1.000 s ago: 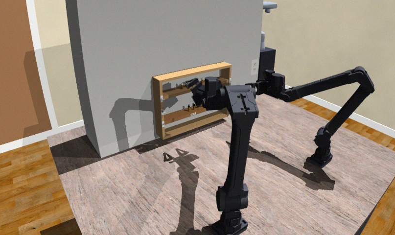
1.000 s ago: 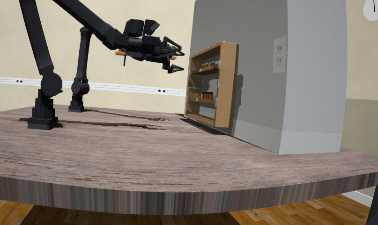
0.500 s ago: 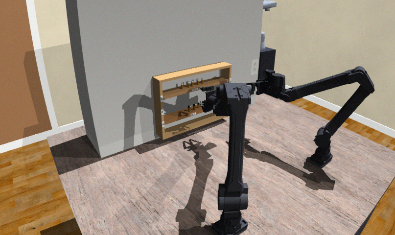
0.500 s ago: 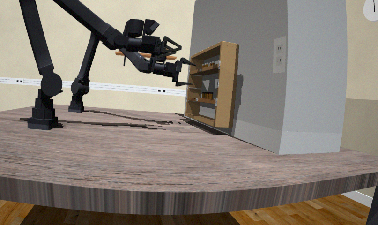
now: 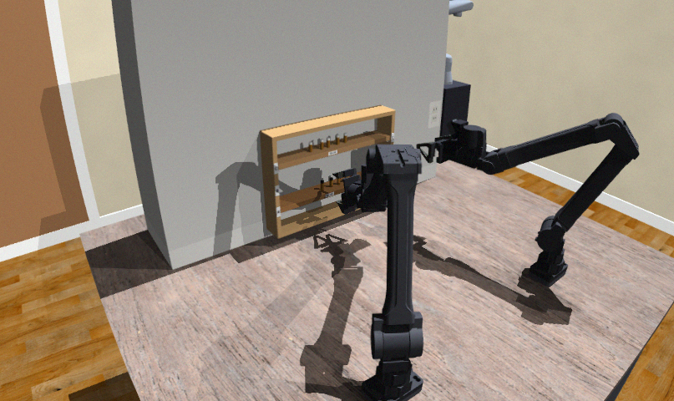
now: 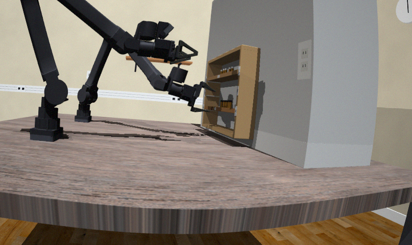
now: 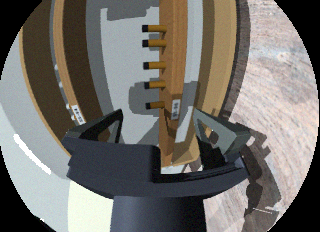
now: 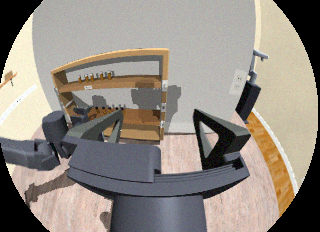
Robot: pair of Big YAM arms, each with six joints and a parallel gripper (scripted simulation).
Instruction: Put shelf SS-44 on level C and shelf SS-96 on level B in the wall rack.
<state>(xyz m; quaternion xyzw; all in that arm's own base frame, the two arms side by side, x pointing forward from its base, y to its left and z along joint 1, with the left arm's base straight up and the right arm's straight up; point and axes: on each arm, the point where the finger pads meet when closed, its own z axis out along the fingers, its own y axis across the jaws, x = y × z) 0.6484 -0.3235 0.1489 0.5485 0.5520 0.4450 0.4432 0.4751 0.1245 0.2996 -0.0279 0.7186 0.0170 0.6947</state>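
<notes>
The wall rack point(image 5: 269, 184) point(image 6: 246, 97) point(image 8: 165, 67) holds two shelves. The upper shelf SS-44 point(image 5: 300, 159) point(image 6: 224, 76) point(image 7: 78, 114) point(image 8: 125, 82) carries several white-capped vials. The lower shelf SS-96 point(image 5: 300, 200) point(image 6: 226, 109) point(image 7: 173, 67) carries several black-capped amber vials. My left gripper point(image 5: 342, 189) point(image 6: 212, 100) point(image 7: 158, 112) is open and empty at the rack front, its fingers above and below the level of SS-96's front edge; contact is not visible. My right gripper point(image 5: 423, 150) point(image 6: 194, 56) point(image 8: 158, 112) is open and empty, away from the rack.
Bare runners point(image 6: 212, 96) show between the two shelves. White tags point(image 5: 276, 168) mark the rack's posts; their letters are unreadable. The rack hangs on a grey wall block point(image 5: 281, 59) point(image 6: 281, 121) just above the table point(image 5: 205, 307). The right arm stands off to one side.
</notes>
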